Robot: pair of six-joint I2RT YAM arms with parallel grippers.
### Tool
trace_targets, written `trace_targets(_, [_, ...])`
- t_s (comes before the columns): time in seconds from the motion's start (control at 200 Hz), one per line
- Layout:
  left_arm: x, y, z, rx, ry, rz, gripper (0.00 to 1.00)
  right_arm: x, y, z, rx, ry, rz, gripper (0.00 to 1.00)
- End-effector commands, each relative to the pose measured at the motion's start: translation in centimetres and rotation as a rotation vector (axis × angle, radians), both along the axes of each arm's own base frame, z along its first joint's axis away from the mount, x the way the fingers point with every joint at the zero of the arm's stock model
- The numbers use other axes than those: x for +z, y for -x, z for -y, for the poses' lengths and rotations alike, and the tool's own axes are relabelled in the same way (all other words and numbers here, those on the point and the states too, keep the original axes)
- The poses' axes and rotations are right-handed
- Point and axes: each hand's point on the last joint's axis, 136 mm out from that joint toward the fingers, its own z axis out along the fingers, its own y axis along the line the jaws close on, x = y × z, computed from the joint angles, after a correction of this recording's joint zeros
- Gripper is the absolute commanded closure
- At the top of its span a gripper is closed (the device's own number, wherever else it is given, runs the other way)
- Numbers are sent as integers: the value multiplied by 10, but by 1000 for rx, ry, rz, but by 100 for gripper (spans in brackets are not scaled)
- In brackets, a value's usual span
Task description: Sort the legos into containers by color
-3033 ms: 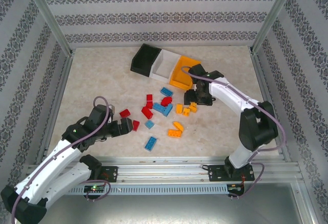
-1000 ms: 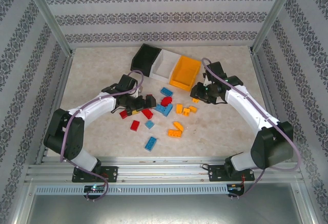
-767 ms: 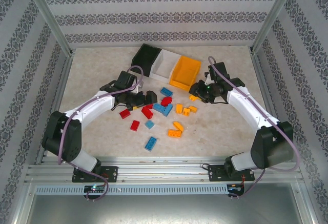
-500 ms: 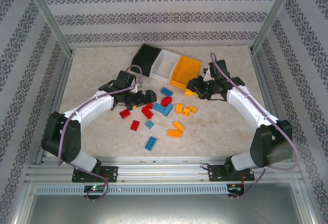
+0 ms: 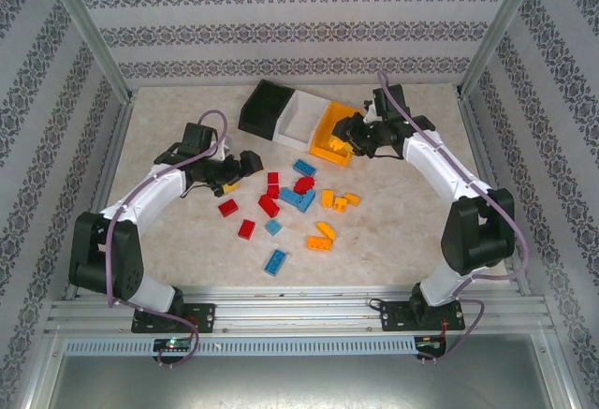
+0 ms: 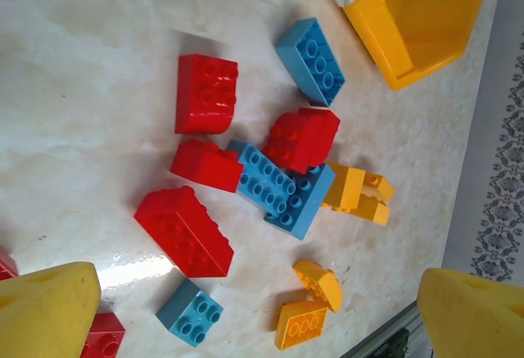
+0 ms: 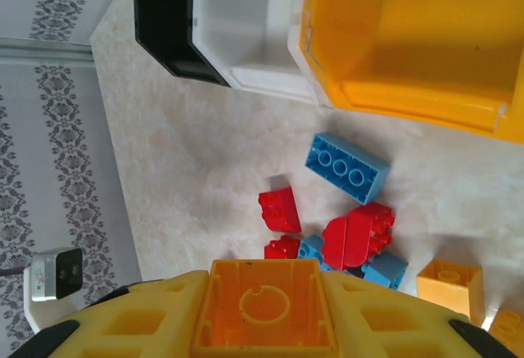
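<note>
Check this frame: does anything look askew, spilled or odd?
Nothing looks spilled or damaged. The bin row sits skewed to the edges of the table. Mid-pile, a red brick appears to rest partly on a blue brick, a mixed-colour clump that may be awkward to pick apart.

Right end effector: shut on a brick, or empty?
Shut on a small orange plastic brick. In the right wrist view, the right end effector has yellow fingers pressed against both its sides.
</note>
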Motion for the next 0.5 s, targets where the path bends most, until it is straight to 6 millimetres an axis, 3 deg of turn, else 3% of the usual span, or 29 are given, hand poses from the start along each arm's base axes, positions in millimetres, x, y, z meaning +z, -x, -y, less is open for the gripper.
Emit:
trace_targets(0.0, [10, -1, 0, -2, 32, 28, 0, 9, -9, 1, -17, -18, 8, 62])
trace_targets(0.215, [2, -5, 6, 26, 89, -14, 0, -5, -20, 16, -56, 23, -21, 63])
trace_targets(0.495, [7, 4, 3, 42, 84, -10, 0, -25, -55, 36, -92, 76, -53, 63])
